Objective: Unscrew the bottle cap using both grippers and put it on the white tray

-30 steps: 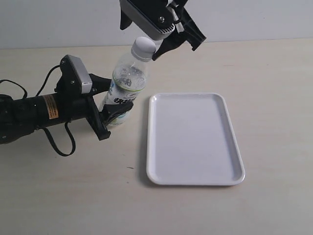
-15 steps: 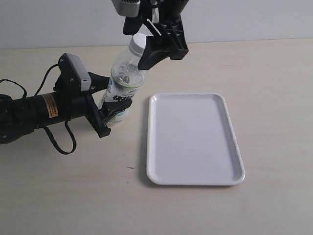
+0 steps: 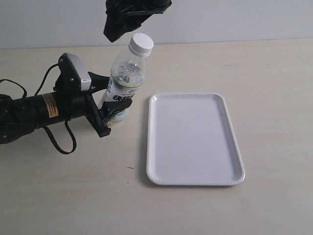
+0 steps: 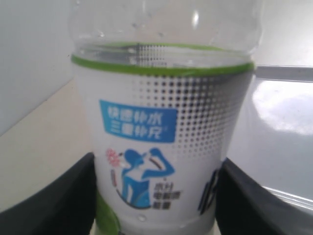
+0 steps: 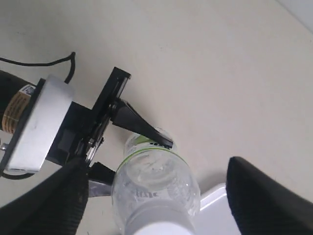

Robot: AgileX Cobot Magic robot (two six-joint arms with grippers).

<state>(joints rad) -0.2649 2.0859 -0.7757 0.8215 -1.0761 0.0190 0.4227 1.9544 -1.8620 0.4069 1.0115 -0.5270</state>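
Note:
The clear bottle (image 3: 124, 81) with its white-and-green label (image 4: 161, 137) leans up off the table, and my left gripper (image 3: 111, 95) is shut on its lower body. Black fingers (image 4: 54, 200) press both sides of the label. The white bottle cap (image 3: 142, 43) sits on the neck. My right gripper (image 3: 122, 22) hangs just above and to the left of the cap, open. In the right wrist view its fingers (image 5: 49, 205) stand wide apart on either side of the cap (image 5: 159, 223), touching nothing. The white tray (image 3: 195, 139) lies right of the bottle.
The left arm's black body with orange label (image 3: 49, 105) and looping cable (image 3: 58, 144) lies across the table's left side. The tray's corner (image 5: 215, 205) shows beside the bottle. A pale wall backs the table's far edge.
My right gripper has swung from beside the cap up and to the left, now above it. The cap stays on the bottle. The left gripper keeps its hold.

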